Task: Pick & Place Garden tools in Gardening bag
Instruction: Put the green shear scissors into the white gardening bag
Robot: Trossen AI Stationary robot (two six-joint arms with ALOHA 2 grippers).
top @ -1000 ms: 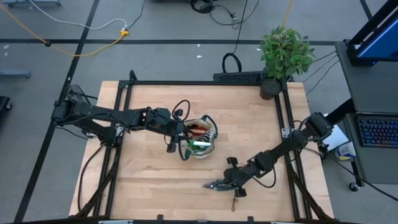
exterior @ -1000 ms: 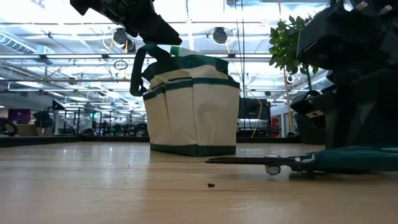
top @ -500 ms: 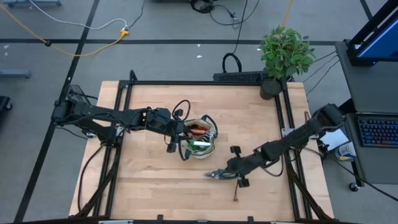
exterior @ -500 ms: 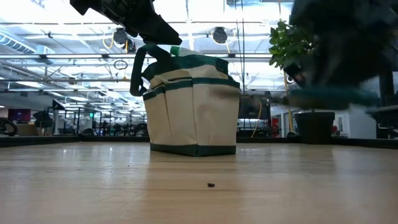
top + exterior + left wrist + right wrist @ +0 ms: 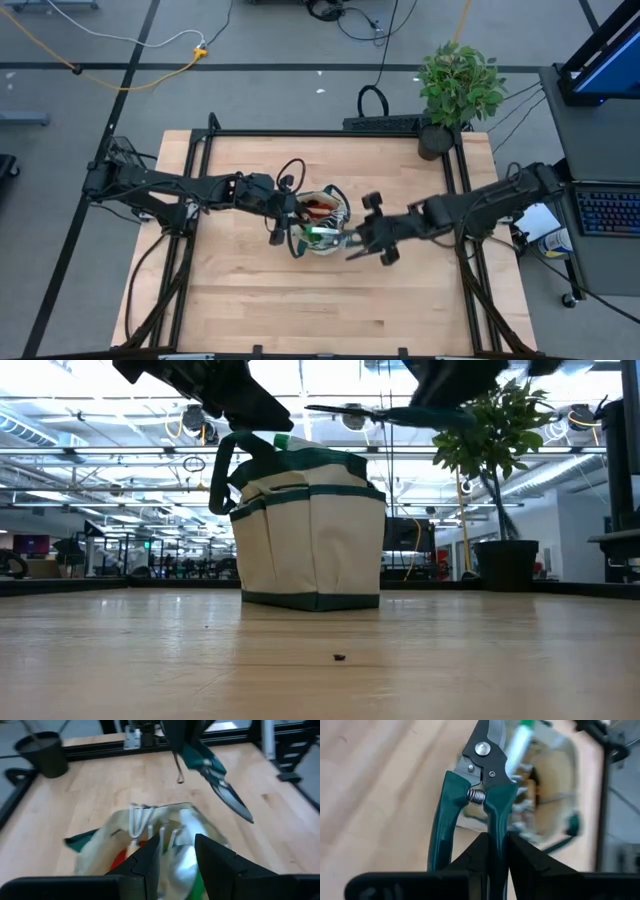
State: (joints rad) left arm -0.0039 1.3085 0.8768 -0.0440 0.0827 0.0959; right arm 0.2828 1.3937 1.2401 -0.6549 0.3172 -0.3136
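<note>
The left gripper [image 5: 283, 212] is reaching in from the left and holding the bag [image 5: 322, 222] at its near rim; in the left wrist view its fingers [image 5: 150, 855] are standing slightly apart, seemingly astride the fabric edge, though whether they are pinching it cannot be told. The bag is sitting upright near the middle of the table [image 5: 250, 300], already containing a red item [image 5: 318, 207], a green and white item [image 5: 320, 236] and some pale metal tool ends. To its right, the right gripper [image 5: 372, 238] is carrying the shears [image 5: 477, 795], fingers clamped on one teal handle, blades pointing toward the bag opening; in the low view the shears [image 5: 385, 412] are hanging above the bag's top, off the table. The potted plant [image 5: 458, 85] is standing at the far right corner. Judgement: the task is appearing nearly complete, no other tools are showing loose on the table, and only lowering and releasing the shears remains.
</note>
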